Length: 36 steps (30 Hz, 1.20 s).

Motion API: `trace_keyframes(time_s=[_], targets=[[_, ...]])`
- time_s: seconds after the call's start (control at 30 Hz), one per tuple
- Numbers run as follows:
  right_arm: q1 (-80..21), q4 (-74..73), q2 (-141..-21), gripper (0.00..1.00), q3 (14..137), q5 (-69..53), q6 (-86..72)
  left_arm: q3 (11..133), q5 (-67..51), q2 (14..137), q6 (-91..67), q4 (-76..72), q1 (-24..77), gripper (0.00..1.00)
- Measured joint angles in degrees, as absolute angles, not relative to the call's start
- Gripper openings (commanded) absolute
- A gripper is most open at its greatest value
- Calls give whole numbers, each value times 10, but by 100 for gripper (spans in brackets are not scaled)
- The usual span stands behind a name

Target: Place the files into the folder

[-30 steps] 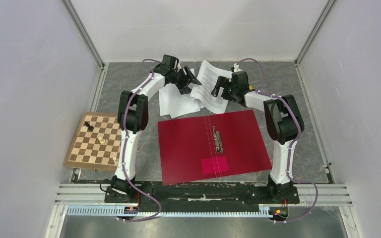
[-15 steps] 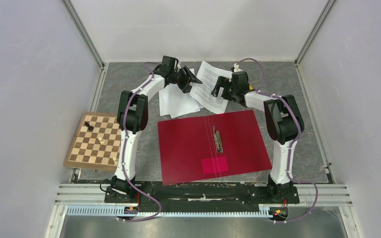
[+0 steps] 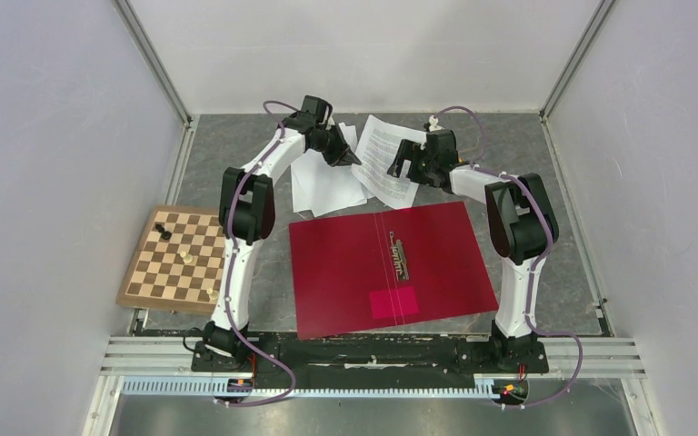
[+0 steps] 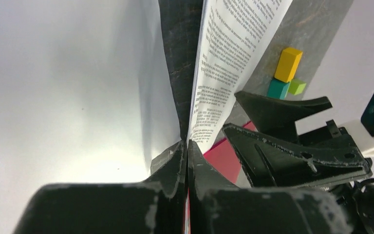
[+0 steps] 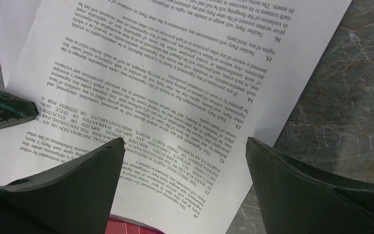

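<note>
Plainly, the loose white paper files (image 3: 327, 186), lying on the grey counter (image 3: 227, 145) just beyond the flat crimson-red folder (image 3: 345, 272), are judged light, floppy and slippery, best pinched at an edge. The left fingers (image 4: 173, 158) are pressed shut between two sheets, grip unconfirmed; the right fingers (image 5: 97, 163) are spread wide above the printed sheet (image 5: 165, 83).

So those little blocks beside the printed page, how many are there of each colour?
Yellow block: 1
Teal block: 1
Green block: 1
Total: 3 blocks showing, all in the left wrist view.
</note>
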<state>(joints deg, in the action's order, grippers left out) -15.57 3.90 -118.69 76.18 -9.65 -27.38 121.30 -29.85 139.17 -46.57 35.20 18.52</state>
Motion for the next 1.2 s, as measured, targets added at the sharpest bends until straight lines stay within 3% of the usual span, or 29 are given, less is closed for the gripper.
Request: trace_keyframes(time_s=[0.23,0.43,0.67,0.83,1.07,1.2], targets=[[-144,-2,-1129,98,757,-103,-274,1280,-265,1401,-458,398,201,2],[-121,-2,-1008,98,715,-115,-291,1240,-263,1360,-564,355,205,2],[-82,-3,-909,99,644,-120,-319,1050,-240,1165,-708,232,210,2],[-83,-9,-844,98,580,-119,-319,846,-225,1004,-744,129,237,2],[-85,-5,-739,98,448,-120,-304,537,-200,877,-746,59,359,2],[-88,-5,-710,98,391,-120,-292,427,-176,834,-746,53,429,2]])
